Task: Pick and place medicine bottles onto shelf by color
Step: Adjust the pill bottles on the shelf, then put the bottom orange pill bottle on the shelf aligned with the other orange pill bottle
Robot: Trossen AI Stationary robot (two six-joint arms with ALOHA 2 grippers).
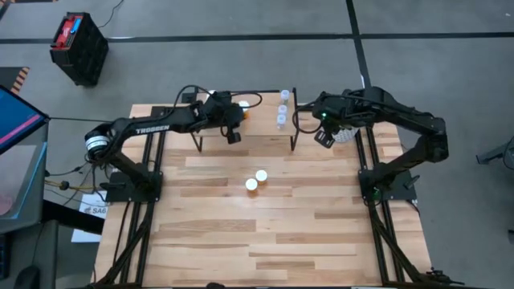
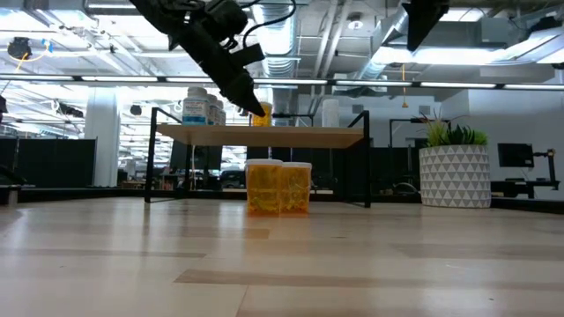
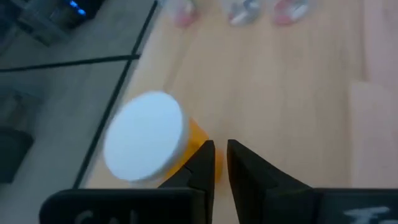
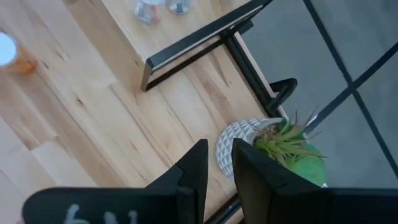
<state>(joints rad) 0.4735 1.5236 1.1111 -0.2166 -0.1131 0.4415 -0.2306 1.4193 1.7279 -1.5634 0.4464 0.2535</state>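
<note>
The shelf (image 1: pixel 265 132) stands at the table's far side. An orange bottle (image 1: pixel 243 107) stands upright on its top, also shown in the left wrist view (image 3: pixel 146 143). Three clear bottles (image 1: pixel 282 108) stand in a row at the shelf's right end. White blue-labelled bottles (image 2: pixel 198 107) stand at its left end. Two orange bottles (image 1: pixel 256 180) stand on the table in front of the shelf. My left gripper (image 3: pixel 221 163) is shut, over the shelf right beside the orange bottle. My right gripper (image 4: pixel 219 165) is part open and empty, above the table right of the shelf. My left gripper has its shut fingers (image 3: pixel 202 165) close against the side of the orange bottle's body (image 3: pixel 198 134), coming slanting down from above. Whether the finger touches the bottle I cannot tell. The bottle stands upright on the shelf top.
A white patterned plant pot (image 1: pixel 345 133) stands near the table's right edge, just past my right gripper; it also shows in the right wrist view (image 4: pixel 245 146). The shelf's black legs (image 1: pixel 293 144) reach down to the table.
</note>
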